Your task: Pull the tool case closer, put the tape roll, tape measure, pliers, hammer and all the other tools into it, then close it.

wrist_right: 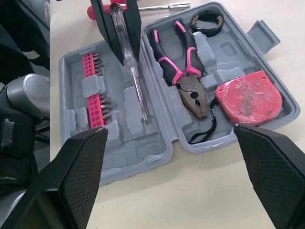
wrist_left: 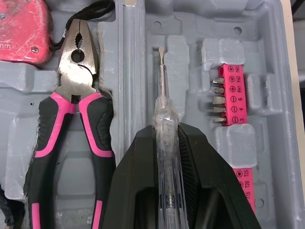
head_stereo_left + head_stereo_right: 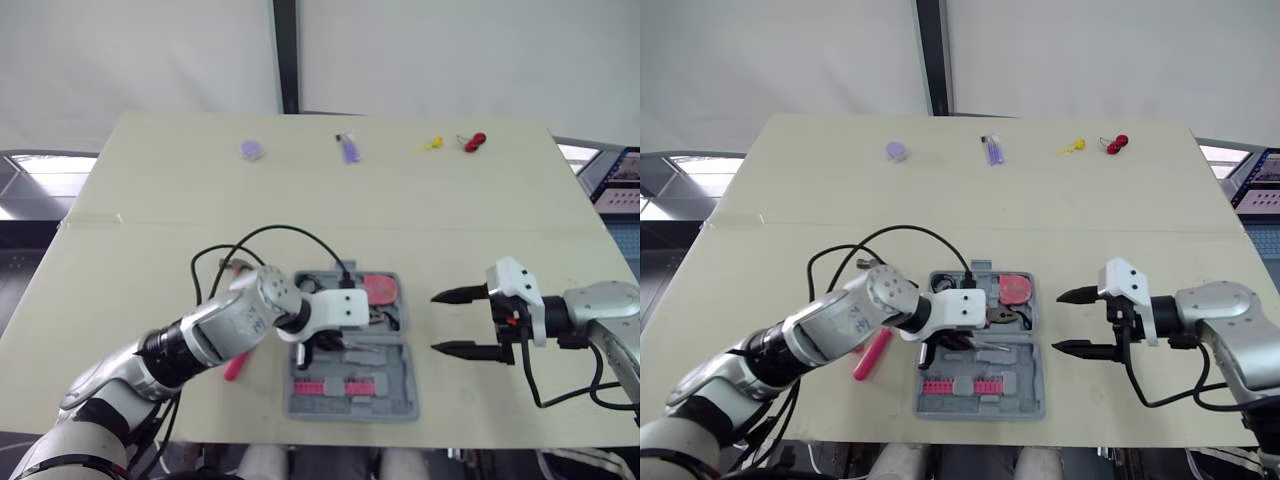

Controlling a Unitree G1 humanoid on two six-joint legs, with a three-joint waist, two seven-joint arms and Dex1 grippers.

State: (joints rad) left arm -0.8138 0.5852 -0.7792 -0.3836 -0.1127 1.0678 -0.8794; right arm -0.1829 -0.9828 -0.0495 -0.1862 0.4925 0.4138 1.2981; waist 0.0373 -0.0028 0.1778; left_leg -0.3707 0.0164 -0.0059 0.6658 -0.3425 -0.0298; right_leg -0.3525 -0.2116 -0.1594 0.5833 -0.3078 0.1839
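The grey tool case (image 3: 405,400) lies open near the table's front edge. Its far half holds the red tape measure (image 1: 248,98), pink-and-black pliers (image 2: 71,119) and black tape roll (image 1: 207,21). The near half carries pink bit strips (image 2: 231,95). My left gripper (image 2: 164,138) hovers over the near half, shut on a clear-handled screwdriver (image 1: 126,36) whose blade points into a moulded slot. My right gripper (image 3: 455,322) stands open just right of the case, touching nothing. A pink-handled tool (image 3: 236,365) lies on the table left of the case, partly under my left arm.
A black cable (image 3: 280,232) loops over the table behind the case. Small items sit along the far edge: a purple disc (image 3: 253,149), a purple piece (image 3: 349,150), a yellow one (image 3: 430,144) and a red one (image 3: 474,141).
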